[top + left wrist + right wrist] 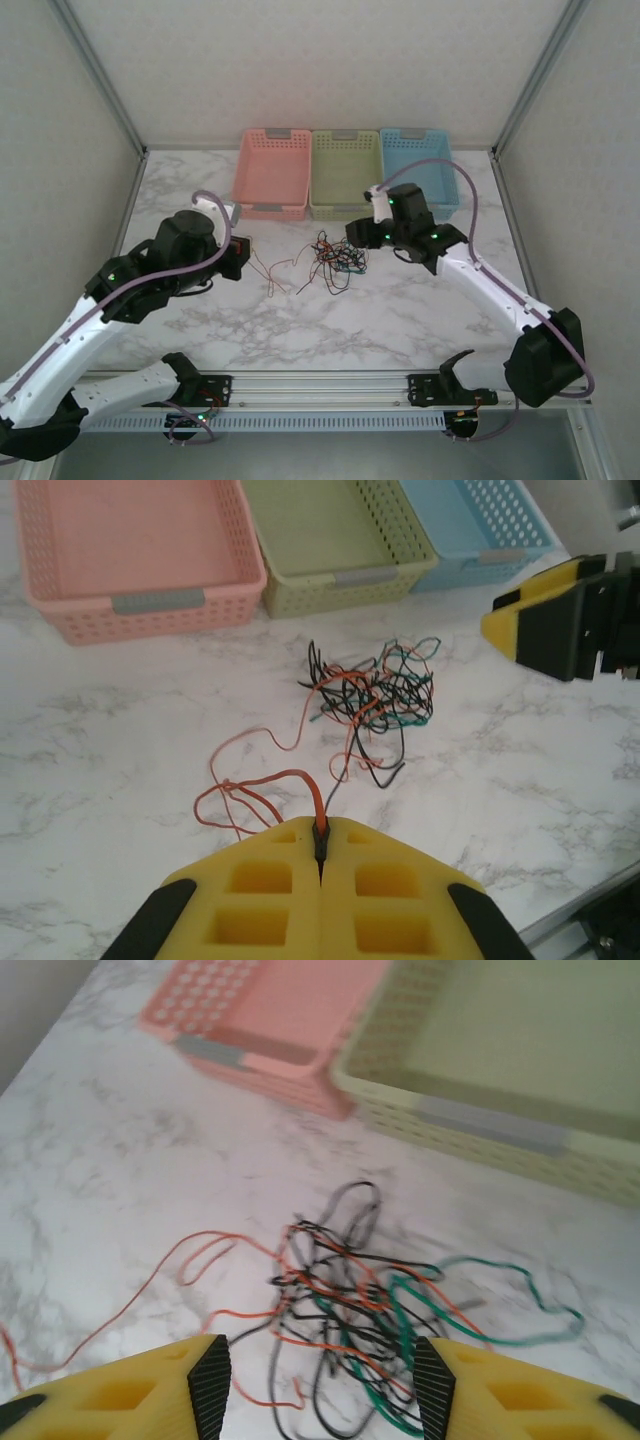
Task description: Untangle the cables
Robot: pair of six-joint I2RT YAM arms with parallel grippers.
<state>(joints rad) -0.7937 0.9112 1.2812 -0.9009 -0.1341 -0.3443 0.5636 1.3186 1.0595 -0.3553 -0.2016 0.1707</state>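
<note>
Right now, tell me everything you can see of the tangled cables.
The cables are hair-thin, limp wires in red, green and black, knotted into a loose clump lying flat on the marble table, in front of the green basket but apart from it. Red strands trail toward the left gripper, whose shut jaws pinch one. The right gripper has its jaws open well above the table, not touching the clump.

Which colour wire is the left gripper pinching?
The red wire, clamped in the shut left gripper; the green wires and black wires lie loose in the tangle.
</note>
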